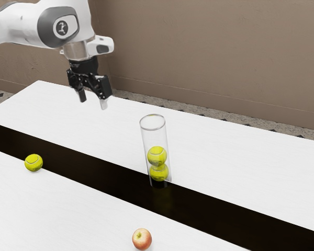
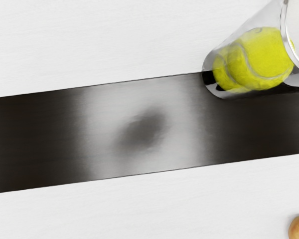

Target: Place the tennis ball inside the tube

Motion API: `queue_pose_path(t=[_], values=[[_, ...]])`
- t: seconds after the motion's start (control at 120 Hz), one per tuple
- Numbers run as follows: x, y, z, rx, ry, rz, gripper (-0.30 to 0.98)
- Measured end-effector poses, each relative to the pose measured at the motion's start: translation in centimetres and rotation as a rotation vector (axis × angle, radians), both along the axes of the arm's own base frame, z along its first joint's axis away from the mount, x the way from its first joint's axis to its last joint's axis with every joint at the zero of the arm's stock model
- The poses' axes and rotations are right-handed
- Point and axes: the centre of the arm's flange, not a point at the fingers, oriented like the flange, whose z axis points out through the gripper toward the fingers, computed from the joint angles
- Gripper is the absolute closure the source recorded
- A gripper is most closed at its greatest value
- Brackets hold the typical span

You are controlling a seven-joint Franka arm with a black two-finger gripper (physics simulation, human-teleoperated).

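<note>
Gripper (image 1: 93, 100) hangs released, presumably to take the loose tennis ball (image 1: 34, 162) at the exterior view's left; tube (image 1: 155, 138) stands upright, apparently for loading.

Open room is left over the white table (image 1: 225, 157) and its dark strip (image 1: 110, 178), between the loose tennis ball (image 1: 34, 162) and the upright tube (image 1: 155, 137). A low sideways pass is blocked at the tube, whose rim (image 1: 153, 129) is raised well above the table. Inside, the lower part is taken up by a lower ball (image 1: 159, 173) and an upper ball (image 1: 157, 156); room is left between the upper ball and the rim. Toward the exterior view's lower edge, a small, low obstacle is formed by the apple (image 1: 142, 239), and a gap is left between it and the tube
</note>
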Motion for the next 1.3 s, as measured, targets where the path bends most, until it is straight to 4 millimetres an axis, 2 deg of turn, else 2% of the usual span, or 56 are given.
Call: queue_pose_path(t=[0.092,0.167,0.208,0.367,0.583,0.7,0.8,0.867,0.958,1.017,1.067,1.142,1.3], values=[[-0.7,0.5,0.4,-0.002,-0.020,0.007,0.00],[-2.2,1.1,-0.9,-0.002,-0.003,0.017,0.00],[-3.4,2.1,-2.1,-0.002,0.011,0.037,0.00],[-7.5,11.1,-9.5,-0.008,0.082,0.219,0.00],[-7.0,19.3,-17.9,-0.011,0.077,0.367,0.00],[-7.1,23.6,-20.6,-0.004,0.038,0.436,0.00],[-7.7,28.2,-22.7,0.007,0.016,0.502,0.00],[-7.3,31.0,-23.6,0.017,-0.005,0.533,0.00],[-6.5,33.9,-24.8,0.025,-0.024,0.558,0.00],[-6.2,35.3,-25.6,0.028,-0.030,0.573,0.00],[-5.9,35.8,-26.7,0.025,-0.023,0.575,0.00],[-5.7,35.8,-28.0,0.019,-0.012,0.570,0.00],[-5.4,35.3,-29.1,0.013,0.000,0.560,0.00]])
